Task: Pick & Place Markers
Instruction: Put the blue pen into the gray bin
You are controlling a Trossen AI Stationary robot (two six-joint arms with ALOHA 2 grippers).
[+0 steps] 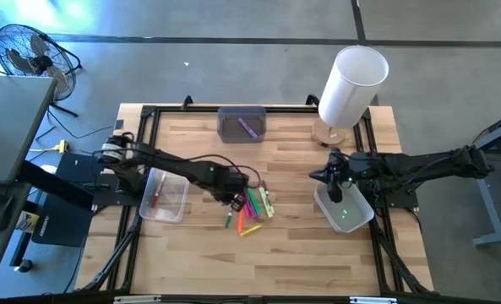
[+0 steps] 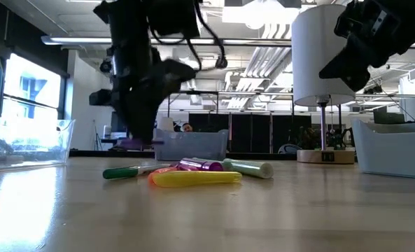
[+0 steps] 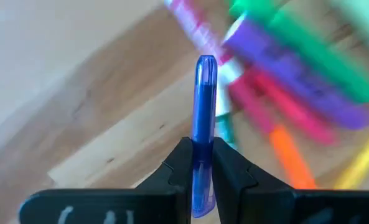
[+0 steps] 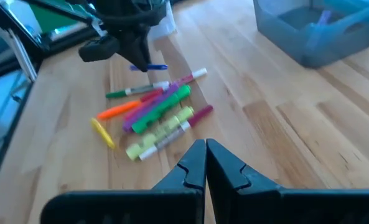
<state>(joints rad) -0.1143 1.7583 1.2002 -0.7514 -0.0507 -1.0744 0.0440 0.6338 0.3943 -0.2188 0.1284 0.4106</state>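
One blue marker (image 3: 204, 134) is sitting between the fingers of my left gripper (image 3: 203, 163), and the fingers are closing tightly on its lower half, so most of the barrel is sticking out in front of me. I am holding it just above the wooden table (image 1: 292, 245), right beside the pile of markers (image 1: 252, 209) that is lying near the middle of the table. In that pile I am seeing green, purple, pink, orange and yellow ones, lying across each other and touching.

My right gripper (image 4: 205, 163) is waiting over the white bin (image 1: 347, 211) on the right side, with its fingers pressed together and holding nothing.

At the far edge of the table the grey bin (image 1: 242, 123) is standing with one purple marker (image 1: 249, 127) already inside it. A clear bin (image 1: 164, 196) is standing just beside my left arm, with something thin and dark inside that I cannot identify. I am judging that my marker is going to one of these bins, but I cannot tell which.

What is worrying me is the grip. I am pinching the marker near one end only, so it could be turning between my fingers when I am swinging the arm, and then it could be slipping out. Also I am hanging very near the pile, so a low sideways move could be pushing the other markers and rolling them away.
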